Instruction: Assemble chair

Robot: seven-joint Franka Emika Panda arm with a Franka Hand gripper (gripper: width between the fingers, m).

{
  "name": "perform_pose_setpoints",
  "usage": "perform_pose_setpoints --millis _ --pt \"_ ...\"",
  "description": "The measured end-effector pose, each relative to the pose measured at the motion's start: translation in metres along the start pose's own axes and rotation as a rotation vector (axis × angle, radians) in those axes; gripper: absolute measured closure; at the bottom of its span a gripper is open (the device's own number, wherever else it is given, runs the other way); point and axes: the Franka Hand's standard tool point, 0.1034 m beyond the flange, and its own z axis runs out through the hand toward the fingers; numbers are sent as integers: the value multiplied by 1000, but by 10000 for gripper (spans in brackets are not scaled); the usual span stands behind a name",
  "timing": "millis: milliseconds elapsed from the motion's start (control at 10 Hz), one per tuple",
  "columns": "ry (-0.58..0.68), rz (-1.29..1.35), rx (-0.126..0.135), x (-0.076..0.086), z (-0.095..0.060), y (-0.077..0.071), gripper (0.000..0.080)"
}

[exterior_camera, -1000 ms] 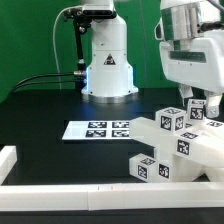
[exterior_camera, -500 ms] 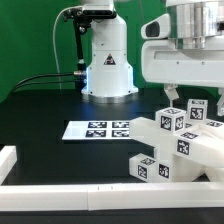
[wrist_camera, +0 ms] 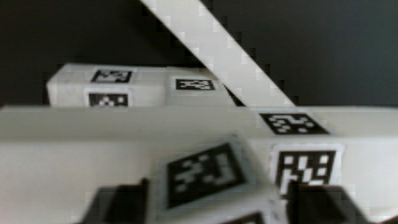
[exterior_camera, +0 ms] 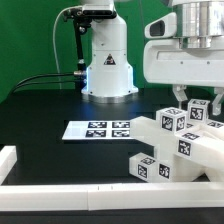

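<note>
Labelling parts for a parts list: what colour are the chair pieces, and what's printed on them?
White chair pieces with black-and-white square tags, clearest in the exterior view.

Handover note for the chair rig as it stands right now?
Gripper: low over the joined parts, jaws straddling a small white tagged block; a firm grip can't be confirmed.
Parts: the white plastic tagged chair pieces sit joined together at the exterior view's right, by the white border rail. The marker board lies flat mid-table.
Done: no finished chair visible.
Left: the rest of the assembly.
</note>
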Motion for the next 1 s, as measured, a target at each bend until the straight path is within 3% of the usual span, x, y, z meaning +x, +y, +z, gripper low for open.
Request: perform_pose_setpoints --millis 100,300,700,1000 --pt "-2 61 -1 0 0 0 519" --pt "-20 309 1 1 0 1 519" --pt "-24 609 61 8 0 2 518" --pt "-24 605 62 8 0 1 518"
